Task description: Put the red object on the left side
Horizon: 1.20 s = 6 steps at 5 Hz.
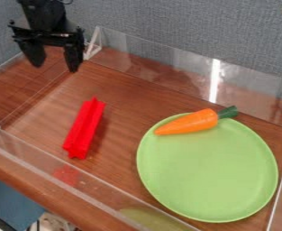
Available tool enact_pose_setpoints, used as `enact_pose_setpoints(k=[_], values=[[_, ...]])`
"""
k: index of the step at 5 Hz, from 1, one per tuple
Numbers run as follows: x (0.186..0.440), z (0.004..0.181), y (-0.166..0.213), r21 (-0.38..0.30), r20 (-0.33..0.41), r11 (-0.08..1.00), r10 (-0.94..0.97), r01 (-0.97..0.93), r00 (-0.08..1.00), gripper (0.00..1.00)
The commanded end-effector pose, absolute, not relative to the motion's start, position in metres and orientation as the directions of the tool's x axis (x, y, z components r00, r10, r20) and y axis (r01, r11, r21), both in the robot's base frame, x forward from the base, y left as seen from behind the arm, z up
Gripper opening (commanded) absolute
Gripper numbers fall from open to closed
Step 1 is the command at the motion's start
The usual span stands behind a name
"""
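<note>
Red object (84, 128) on tabletop (132, 101), left of green plate (208, 169), apart from it; no readable writing visible; end effector (57, 65) wide open, raised above far-left area, holding nothing; carrot (190, 123) on plate's edge.

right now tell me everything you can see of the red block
The red block is long, narrow and bright red, looks like smooth plastic, with a lengthwise step or groove. It lies flat on the wooden surface, slanting, left of the green plate. The open gripper doesn't touch it.
</note>
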State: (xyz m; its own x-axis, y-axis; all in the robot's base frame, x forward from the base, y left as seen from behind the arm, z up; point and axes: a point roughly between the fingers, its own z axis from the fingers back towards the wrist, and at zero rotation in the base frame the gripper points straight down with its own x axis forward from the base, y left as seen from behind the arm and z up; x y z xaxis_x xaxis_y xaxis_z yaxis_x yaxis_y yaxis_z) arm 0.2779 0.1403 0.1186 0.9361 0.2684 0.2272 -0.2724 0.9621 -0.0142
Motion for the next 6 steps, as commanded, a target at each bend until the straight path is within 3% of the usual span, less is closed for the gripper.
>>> enact_pose_setpoints(k=[1, 3, 5, 6], values=[[0.294, 0.124, 0.145, -0.010, 0.274, 0.961, 0.267, -0.275, 0.924, 1.00], [0.284, 0.146, 0.112, -0.014, 0.259, 0.988, 0.154, -0.155, 0.954, 1.00], [0.274, 0.145, 0.128, -0.016, 0.232, 0.980, 0.198, -0.200, 0.952, 1.00], [0.283, 0.122, 0.138, -0.021, 0.225, 0.964, 0.264, -0.266, 0.938, 1.00]])
